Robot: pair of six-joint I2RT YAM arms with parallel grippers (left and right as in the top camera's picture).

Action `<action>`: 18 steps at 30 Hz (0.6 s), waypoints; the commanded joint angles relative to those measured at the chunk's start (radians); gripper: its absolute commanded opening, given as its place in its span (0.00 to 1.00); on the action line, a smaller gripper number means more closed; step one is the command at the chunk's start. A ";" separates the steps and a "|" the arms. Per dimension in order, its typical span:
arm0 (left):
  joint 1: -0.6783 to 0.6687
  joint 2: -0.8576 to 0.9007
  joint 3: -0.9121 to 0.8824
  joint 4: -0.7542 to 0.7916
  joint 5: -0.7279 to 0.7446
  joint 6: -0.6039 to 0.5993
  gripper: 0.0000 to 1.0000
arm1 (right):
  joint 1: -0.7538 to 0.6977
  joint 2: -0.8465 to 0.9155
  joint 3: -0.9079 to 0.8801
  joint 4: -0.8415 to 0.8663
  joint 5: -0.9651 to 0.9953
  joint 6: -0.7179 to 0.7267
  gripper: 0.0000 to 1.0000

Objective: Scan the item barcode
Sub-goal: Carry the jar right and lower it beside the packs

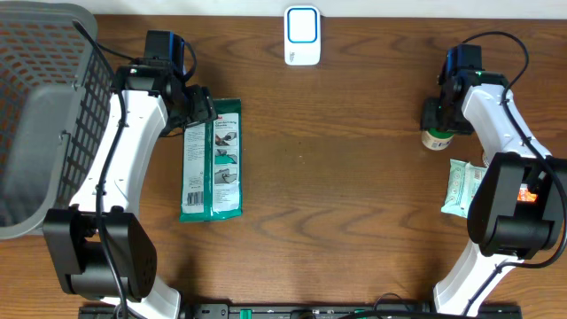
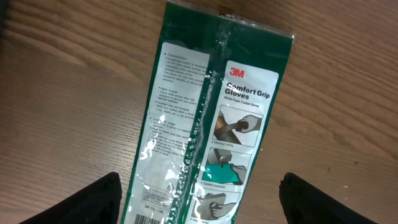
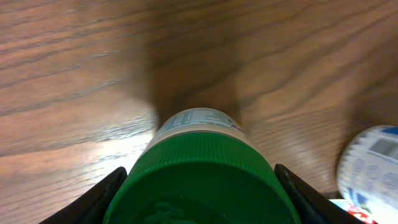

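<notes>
A green and white 3M gloves packet [image 1: 212, 159] lies flat on the wooden table, printed side up, with a barcode at its near end in the left wrist view. My left gripper [image 1: 200, 106] hovers over the packet's [image 2: 211, 106] far end. It is open [image 2: 199, 190], with one finger on each side and clear of the packet. My right gripper [image 1: 440, 117] is shut on a white bottle [image 1: 436, 139] at its green cap [image 3: 202, 180]. Both fingers [image 3: 99, 199] press against the cap's sides. A white scanner [image 1: 302, 36] with a blue face stands at the back centre.
A grey mesh basket [image 1: 40, 115] fills the far left. A white and green wipes packet [image 1: 462, 186] lies beside the right arm. A white and blue item [image 3: 372, 165] shows at the right edge of the right wrist view.
</notes>
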 commanded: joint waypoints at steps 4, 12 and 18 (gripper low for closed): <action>0.004 -0.013 -0.008 0.000 -0.013 0.006 0.81 | -0.009 -0.002 -0.013 -0.012 0.108 0.011 0.02; 0.004 -0.013 -0.008 0.000 -0.013 0.006 0.81 | -0.009 -0.002 -0.013 -0.057 0.122 0.011 0.38; 0.004 -0.013 -0.008 0.000 -0.013 0.006 0.81 | -0.009 -0.002 -0.013 -0.074 0.124 0.011 0.92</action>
